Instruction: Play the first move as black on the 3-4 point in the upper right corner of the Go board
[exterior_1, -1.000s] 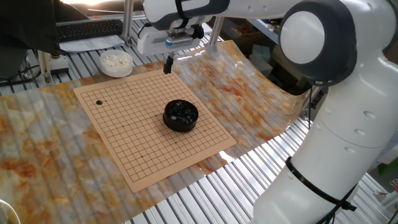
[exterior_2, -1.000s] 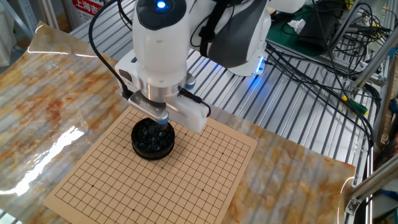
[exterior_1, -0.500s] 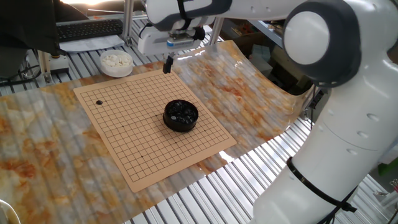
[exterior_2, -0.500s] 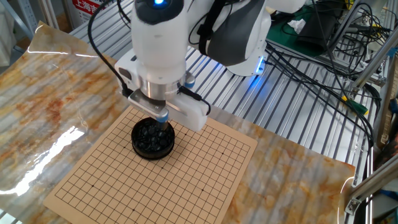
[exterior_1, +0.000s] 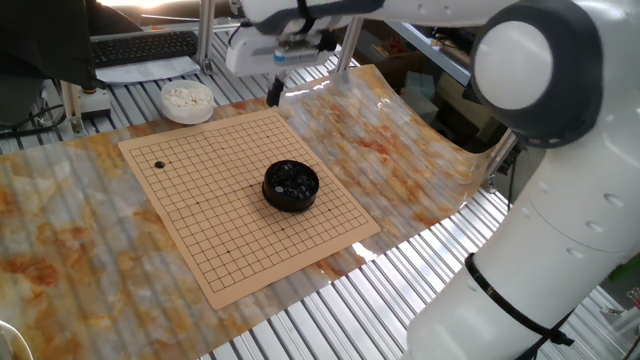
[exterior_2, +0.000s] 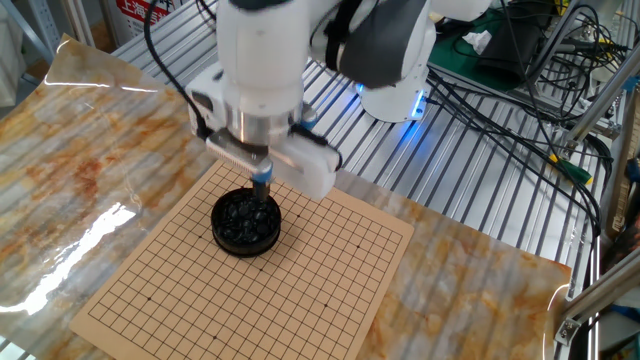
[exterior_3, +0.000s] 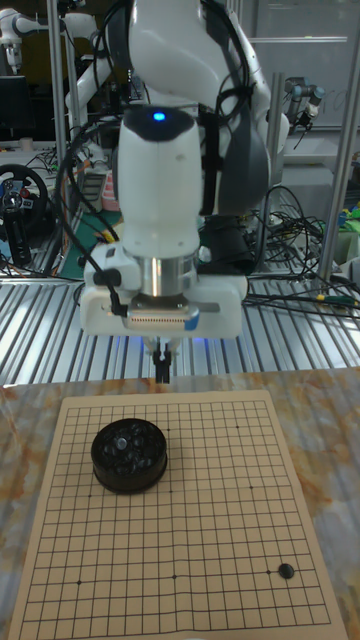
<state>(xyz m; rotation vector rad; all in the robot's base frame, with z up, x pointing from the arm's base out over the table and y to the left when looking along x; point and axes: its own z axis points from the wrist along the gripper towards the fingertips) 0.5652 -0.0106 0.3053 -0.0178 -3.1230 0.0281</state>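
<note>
While we look from the tall fixed view, nearest to us lies a single black stone (exterior_3: 286, 571) on a crossing near the front right corner of the Go board (exterior_3: 200, 540); in one fixed view the same stone (exterior_1: 159, 165) sits near the board's far left corner, alone among bare grid lines. Farther in we see the round black bowl (exterior_3: 129, 456) resting on the board's left half, filled with glossy dark stones. In the other fixed view that bowl (exterior_2: 245, 223) stands on the grid just below the arm's wrist.

Beyond the bowl, our gripper (exterior_3: 161, 362) hangs above the board's far edge, clear of the surface, its fingers pressed close together with nothing visible between them. In one fixed view the gripper (exterior_1: 274, 92) hovers just past the board's upper corner, over the marbled sheet (exterior_1: 380, 150) that covers the table.

Farthest from us in that view, a white bowl (exterior_1: 187, 100) of white stones sits off the board on the edge of the marbled sheet.
</note>
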